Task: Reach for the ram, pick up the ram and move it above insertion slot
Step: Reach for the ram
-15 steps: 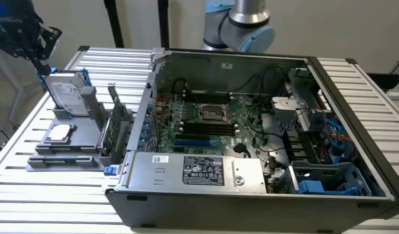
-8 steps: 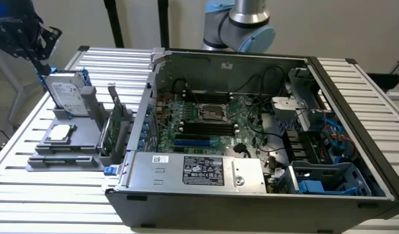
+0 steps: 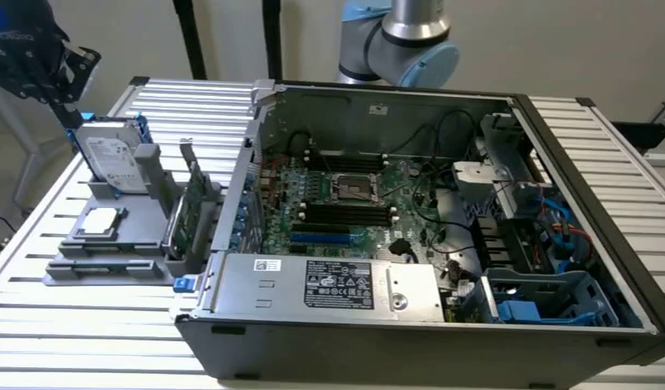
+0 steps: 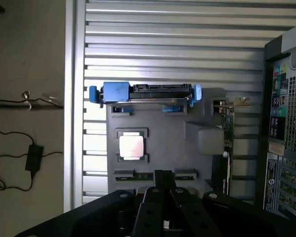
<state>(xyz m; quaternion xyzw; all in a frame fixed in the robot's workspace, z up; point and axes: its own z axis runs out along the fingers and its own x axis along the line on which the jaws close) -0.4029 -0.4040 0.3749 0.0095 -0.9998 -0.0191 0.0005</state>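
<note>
Step in hand: the reach, early stage, nothing picked up yet. Hand [image 4: 164, 178] looks clenched w/ nothing in it, and going by the wrist view it hangs high over the grey fixture [image 3: 132, 244] on the counter [image 3: 94, 325].

The ram [image 4: 138, 175] sits on edge in the holder along the fixture's near side. It reads as a thin dark strip, so I can't make out colour or chips. Same fixture carries the CPU chip [image 3: 99, 221] in the middle, the hard drive [image 3: 105, 154] w/ blue frame standing at the far end, and the expansion card [image 3: 192, 203] upright on the side next to the PC case [image 3: 419, 325].

The black slots [image 3: 338, 213] on the motherboard [image 3: 409, 191] are inside the open case, well apart from the ram, towards the exterior view's right.

Judgement: approx. none of the task is done. The reach calls for a descent centred on the ram's length, hand released beforehand and aligned across the thin edge. It should keep clear of the card & the CPU chip nearby. A skewed grip would prob. tilt the stick, which makes lining up over a slot harder.
</note>
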